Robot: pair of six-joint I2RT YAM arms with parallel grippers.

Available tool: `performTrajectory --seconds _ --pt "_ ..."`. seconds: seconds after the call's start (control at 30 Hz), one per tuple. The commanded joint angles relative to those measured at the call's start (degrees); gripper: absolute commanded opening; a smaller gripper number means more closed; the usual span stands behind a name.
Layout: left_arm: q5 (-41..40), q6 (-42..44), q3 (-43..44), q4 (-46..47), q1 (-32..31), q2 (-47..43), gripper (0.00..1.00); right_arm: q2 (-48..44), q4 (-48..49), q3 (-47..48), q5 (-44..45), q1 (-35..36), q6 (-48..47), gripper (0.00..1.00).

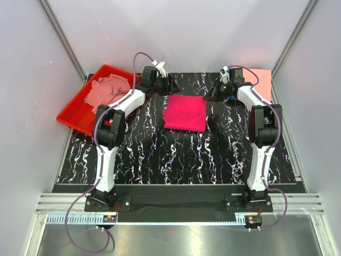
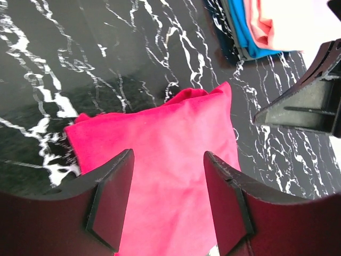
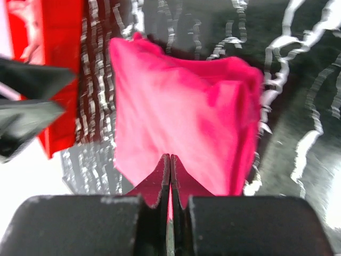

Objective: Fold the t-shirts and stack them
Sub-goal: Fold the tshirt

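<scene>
A hot pink t-shirt (image 1: 185, 112) lies folded into a rectangle in the middle of the black marbled table. My left gripper (image 1: 173, 85) hovers just beyond its far left corner. In the left wrist view this gripper (image 2: 168, 160) is open, with the pink cloth (image 2: 170, 138) lying below the gap between the fingers. My right gripper (image 1: 214, 94) sits off the shirt's far right corner. The right wrist view shows it (image 3: 170, 156) shut, and the pink shirt (image 3: 181, 106) lies past its tips. A folded stack (image 1: 261, 80), salmon-peach on top, rests at the far right.
A red plastic tray (image 1: 74, 114) at the far left holds crumpled dusty pink shirts (image 1: 109, 90). The folded stack shows teal-blue under salmon (image 2: 250, 26) in the left wrist view. White walls close in the table on three sides.
</scene>
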Motion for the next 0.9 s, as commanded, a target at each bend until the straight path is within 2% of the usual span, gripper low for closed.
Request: performTrajectory --seconds 0.0,0.23,0.33,0.37,0.43,0.47,0.57,0.73,0.87 --pt "2.7 -0.7 2.2 4.1 -0.9 3.4 0.6 2.9 3.7 1.7 -7.9 0.1 0.6 0.04" --pt "1.5 -0.5 8.6 4.2 -1.0 11.6 0.6 15.2 9.7 10.6 -9.3 -1.3 6.6 0.05" --pt "-1.6 -1.5 14.6 4.6 -0.4 17.0 0.64 18.2 17.1 11.3 -9.9 -2.2 10.9 0.06" --pt "1.4 -2.5 19.5 4.6 0.2 18.6 0.63 18.8 20.9 11.3 -10.0 -2.2 12.0 0.07" --pt "1.8 -5.3 22.3 4.6 1.0 20.9 0.63 18.9 24.3 11.0 -11.4 -2.6 14.7 0.09" --pt "2.4 -6.1 22.4 4.6 1.2 20.5 0.63 18.2 27.3 10.6 -12.1 -2.6 15.5 0.11" --pt "2.6 -7.7 18.2 8.0 1.4 15.3 0.64 14.9 27.9 9.3 -12.1 -2.7 16.2 0.17" --pt "1.8 -6.9 12.2 7.1 1.4 6.3 0.68 10.3 20.3 9.3 -11.0 -2.8 13.5 0.31" --pt "1.7 -5.0 6.7 4.8 1.0 -1.0 0.7 2.0 16.5 1.6 -10.8 -1.6 11.9 0.39"
